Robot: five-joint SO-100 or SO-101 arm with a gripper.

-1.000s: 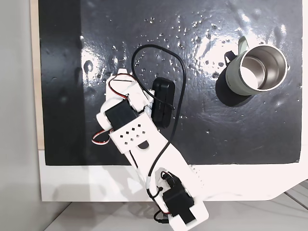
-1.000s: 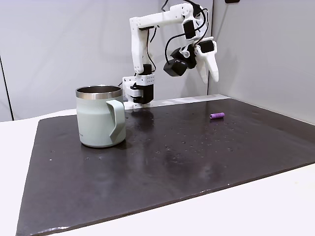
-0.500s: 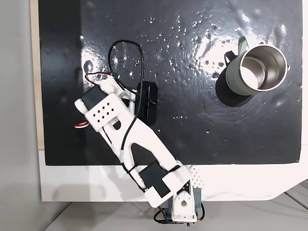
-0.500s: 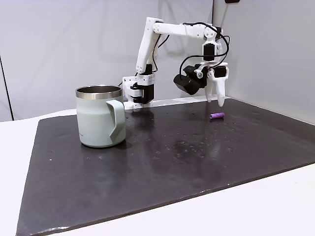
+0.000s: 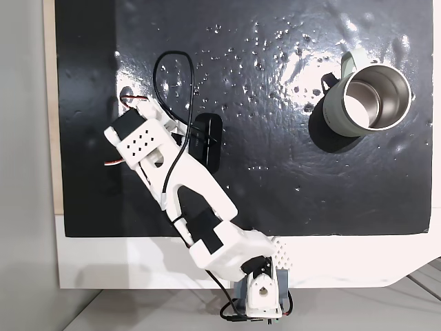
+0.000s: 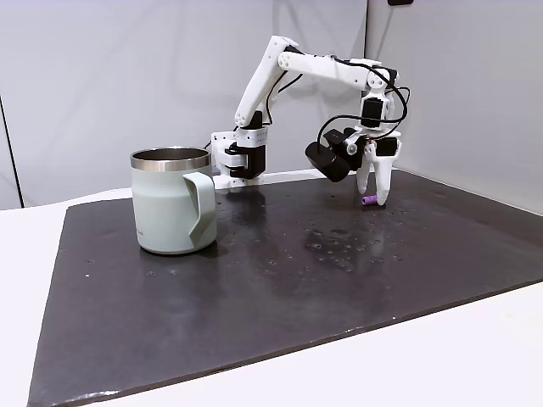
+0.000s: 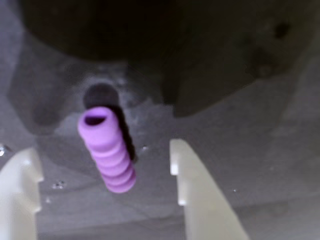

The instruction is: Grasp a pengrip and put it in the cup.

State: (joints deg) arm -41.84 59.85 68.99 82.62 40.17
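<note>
Purple pengrip (image 7: 106, 154) lies between your end effector's (image 7: 105, 172) spread fingers; lower squarely, then close gently across its ribs.

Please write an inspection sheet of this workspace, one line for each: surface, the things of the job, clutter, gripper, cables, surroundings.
Surface: glossy black mat on a white table, with small shiny specks.
Job's things: tiny light-purple ribbed pengrip lying on the mat, not yet gripped; sage-green mug with steel interior upright, far from it, nothing visible inside.
Clutter: nothing seen.
Gripper: white two-finger gripper open, lowered to the mat, the pengrip between its fingers in the wrist view.
Cables: black cable looping above the arm; red and white wires at the wrist.
Surroundings: plain grey walls.
</note>
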